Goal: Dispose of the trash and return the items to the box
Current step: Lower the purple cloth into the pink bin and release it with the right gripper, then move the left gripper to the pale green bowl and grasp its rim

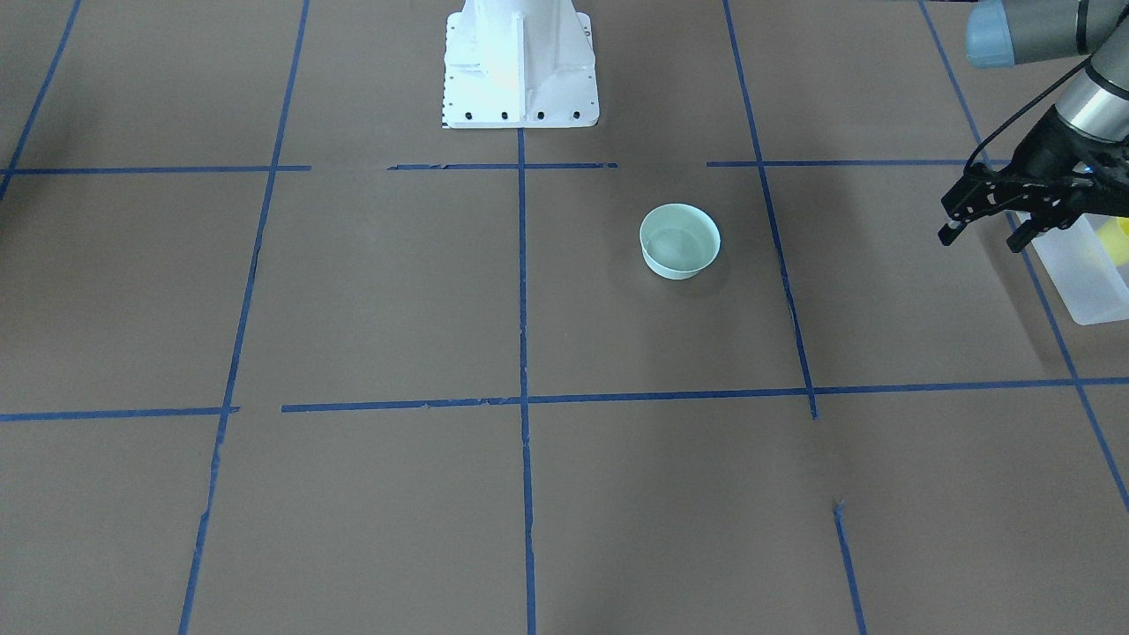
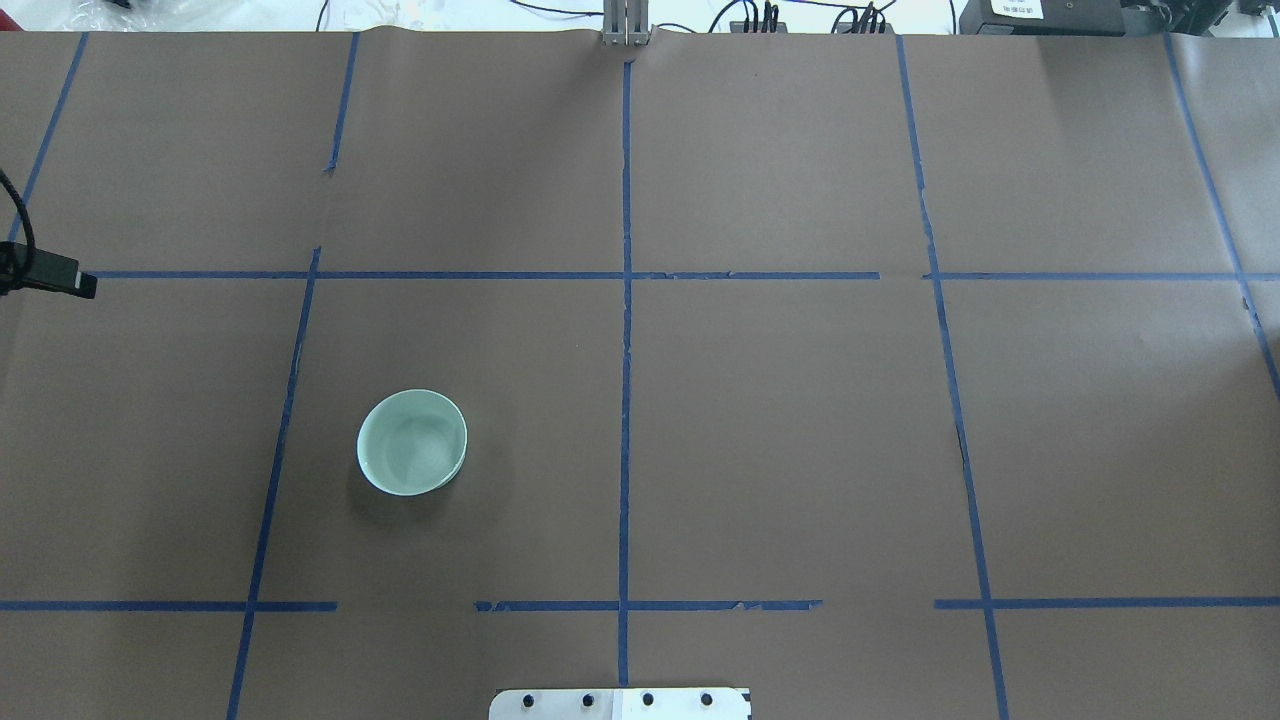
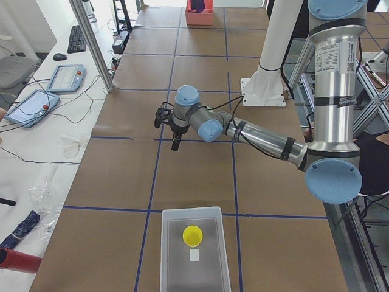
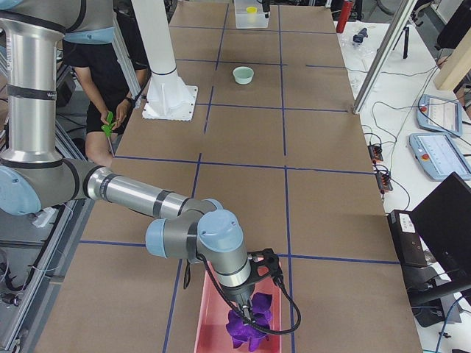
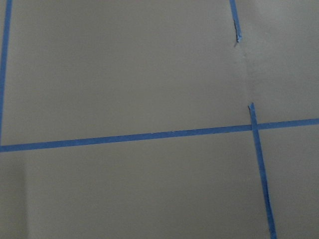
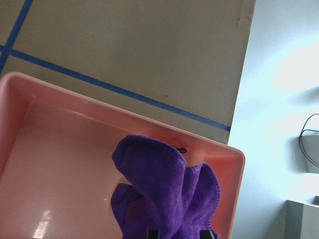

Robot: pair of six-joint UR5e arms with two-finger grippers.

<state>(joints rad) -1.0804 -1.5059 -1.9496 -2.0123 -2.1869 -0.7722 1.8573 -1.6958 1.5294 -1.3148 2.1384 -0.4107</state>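
We've got the yellow cup point(image 3: 192, 235) sitting inside the white box point(image 3: 176, 261) at the table's left end. Left gripper point(image 1: 981, 240) hangs near that box, jaws spread, nothing in them. Right gripper point(image 6: 180, 234) is opening to release a purple cloth point(image 6: 164, 184) over the pink bin point(image 6: 60, 124).

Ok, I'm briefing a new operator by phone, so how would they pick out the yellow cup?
Go to the end of the table on the robot's left, where a frosted white box sits. The yellow cup sits inside it, near the middle. It is the only bright yellow thing there; its one neighbour is a small white square.
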